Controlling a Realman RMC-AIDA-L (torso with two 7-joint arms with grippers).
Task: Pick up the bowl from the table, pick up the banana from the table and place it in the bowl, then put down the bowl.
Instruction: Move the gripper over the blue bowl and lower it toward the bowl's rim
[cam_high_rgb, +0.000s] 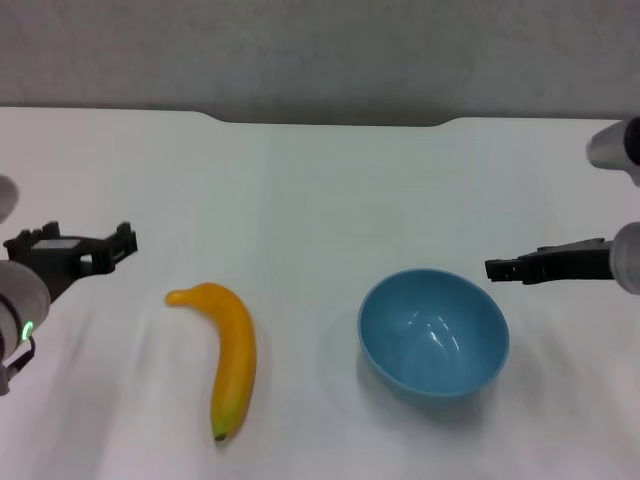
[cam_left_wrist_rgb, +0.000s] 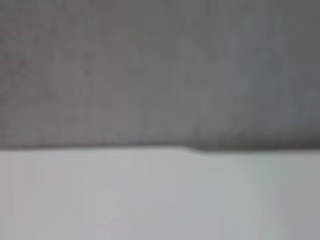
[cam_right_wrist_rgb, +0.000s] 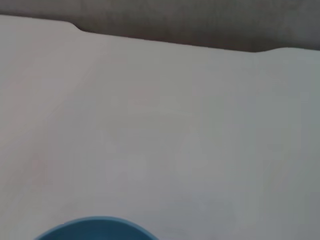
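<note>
White tabletop (cam_high_rgb: 320, 190) fills the head view, plain and bare up to its far edge, where a shallow notch cuts in against a grey wall. On it lies the banana (cam_high_rgb: 230, 355), yellow-orange, curved, its stem end pointing toward the robot's left side and its small dark tip toward the near edge. It sits left of centre, flat on the surface. Well apart from it, over on the right, stands the bowl (cam_high_rgb: 434, 333), light blue and glossy, upright and open, nothing inside it.

Now the arms. Left end effector (cam_high_rgb: 98, 250) hangs at the left edge of the head view, above the tabletop, up and to the left of the banana's stem and clear of it. Its dark fingers look parted, released, gripping nothing. Right end effector (cam_high_rgb: 505, 268) reaches in from the right edge, its dark tip just beside the bowl's far right rim, not visibly touching it. Whether those fingers are released or clenched, I cannot tell.

Left wrist view gives only tabletop (cam_left_wrist_rgb: 160, 195) and grey wall beyond, with the step of the notch on the edge line. Right wrist view looks across the tabletop (cam_right_wrist_rgb: 160, 130) to the notch, with a sliver of the bowl's blue rim (cam_right_wrist_rgb: 97, 227) at the frame's border.
</note>
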